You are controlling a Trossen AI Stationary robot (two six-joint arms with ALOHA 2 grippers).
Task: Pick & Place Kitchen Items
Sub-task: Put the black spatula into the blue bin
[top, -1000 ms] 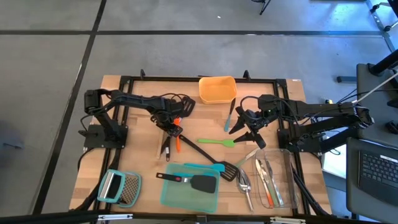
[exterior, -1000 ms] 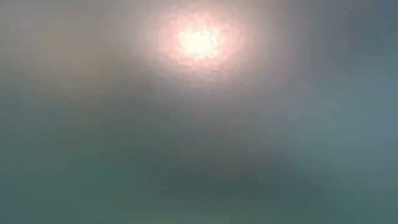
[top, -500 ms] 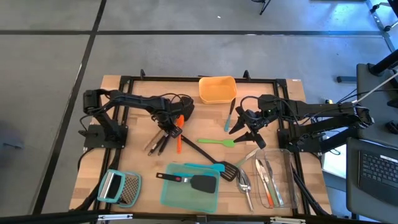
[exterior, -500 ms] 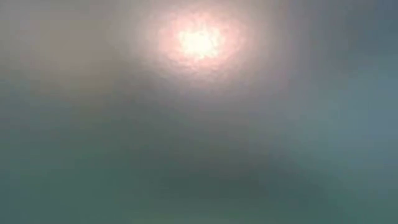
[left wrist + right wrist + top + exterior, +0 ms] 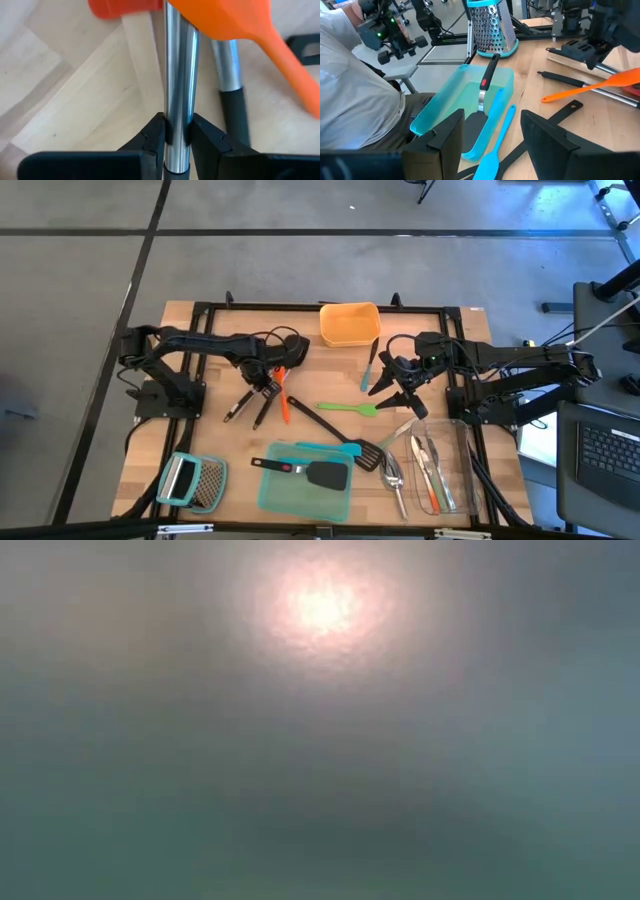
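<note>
Wood table (image 5: 225, 455) – utensils (image 5: 349, 408), grater (image 5: 192, 482)

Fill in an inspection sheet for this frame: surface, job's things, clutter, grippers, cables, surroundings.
Surface: light wooden table inside a black frame.
Job's things: silver-shafted utensil clamped at the left; orange spatula and a black-handled utensil beside it; green silicone spatula at centre; black slotted turner; black turner in the teal tray; cutlery in the clear container.
Clutter: metal grater with light-blue handle; orange tub.
Grippers: left gripper shut on the silver-shafted utensil; right gripper open above the table.
Cables: black cables on both arms.
Surroundings: a person in a white shirt beyond the table; grey floor; low view shows nothing usable.
</note>
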